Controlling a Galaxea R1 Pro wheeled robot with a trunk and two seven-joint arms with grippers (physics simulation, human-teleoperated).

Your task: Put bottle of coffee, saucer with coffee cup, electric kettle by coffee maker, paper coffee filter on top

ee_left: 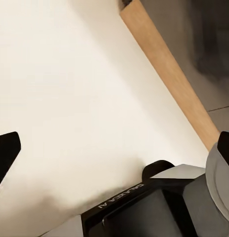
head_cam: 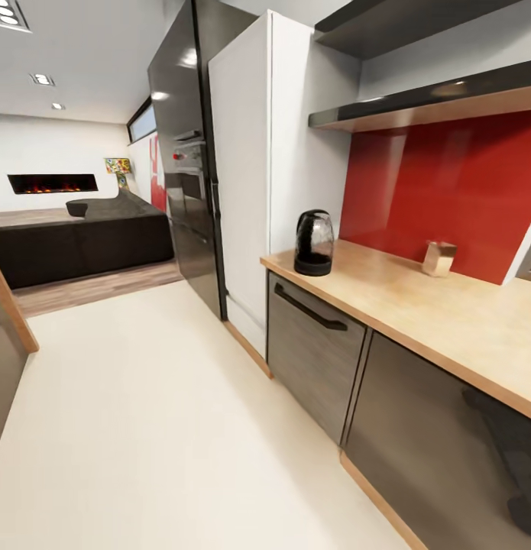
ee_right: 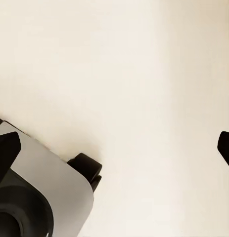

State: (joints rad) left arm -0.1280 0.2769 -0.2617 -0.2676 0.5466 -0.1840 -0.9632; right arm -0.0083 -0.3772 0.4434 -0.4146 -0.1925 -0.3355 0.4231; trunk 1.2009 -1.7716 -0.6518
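Electric kettle (head_cam: 314,243) | upright on kitchen countertop (head_cam: 418,305) end | nr fridge (head_cam: 242,176)

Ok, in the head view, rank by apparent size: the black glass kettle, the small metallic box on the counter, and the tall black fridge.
1. Tall glossy black fridge, largest by far.
2. Rounded smoky glass kettle with black base, at the tan wooden countertop end.
3. Small metallic box by the red backsplash, smallest.

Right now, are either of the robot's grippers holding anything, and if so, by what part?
Nothing is held. Both wrist views show fingertips spread wide with only bare floor between them.
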